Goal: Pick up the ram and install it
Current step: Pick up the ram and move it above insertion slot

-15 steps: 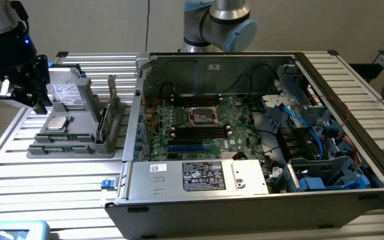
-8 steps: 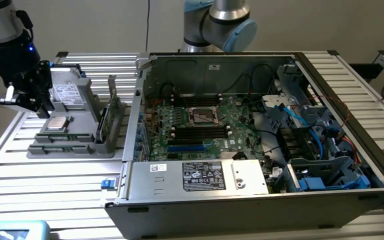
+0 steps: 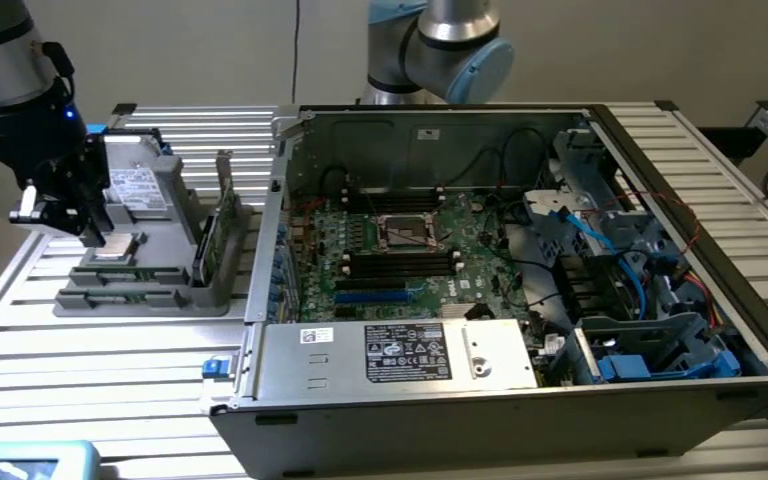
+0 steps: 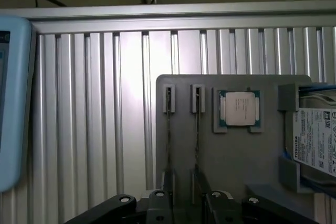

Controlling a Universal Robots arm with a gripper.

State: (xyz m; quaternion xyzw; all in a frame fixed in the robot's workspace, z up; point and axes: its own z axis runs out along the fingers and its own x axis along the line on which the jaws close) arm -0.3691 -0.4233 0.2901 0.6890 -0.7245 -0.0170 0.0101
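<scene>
Exterior view: the black two-fingered tool [image 3: 67,226] on the silver robot arm is seen hanging just above the grey plastic parts holder [image 3: 157,300], over the edge of the holder farthest from the open black computer case [image 3: 398,130]. Its fingers are parted and nothing is gripped between them.

The ram [image 3: 207,252], a long, thin green circuit-board stick, is seated on edge in a narrow slot of the holder, on the side of the holder nearest the camera, and a second stick of the same kind is stood just beside it. A square silver processor chip [image 3: 115,248] is laid flat in a recess of the holder, almost under the tool. A grey metal drive with a white label [image 3: 133,185] is kept at the far end of the holder. The holder is carried on the ribbed aluminium table [image 3: 91,360].

In the wrist view, the tool [image 4: 189,209] is shown above the holder [image 4: 252,161] with its fingers [image 4: 160,205] spread. The ram [image 4: 197,129] is seen edge-on in its slot, untouched, between its twin stick and the processor chip [image 4: 239,108], with the drive [image 4: 315,140] at the holder's rim.
</scene>
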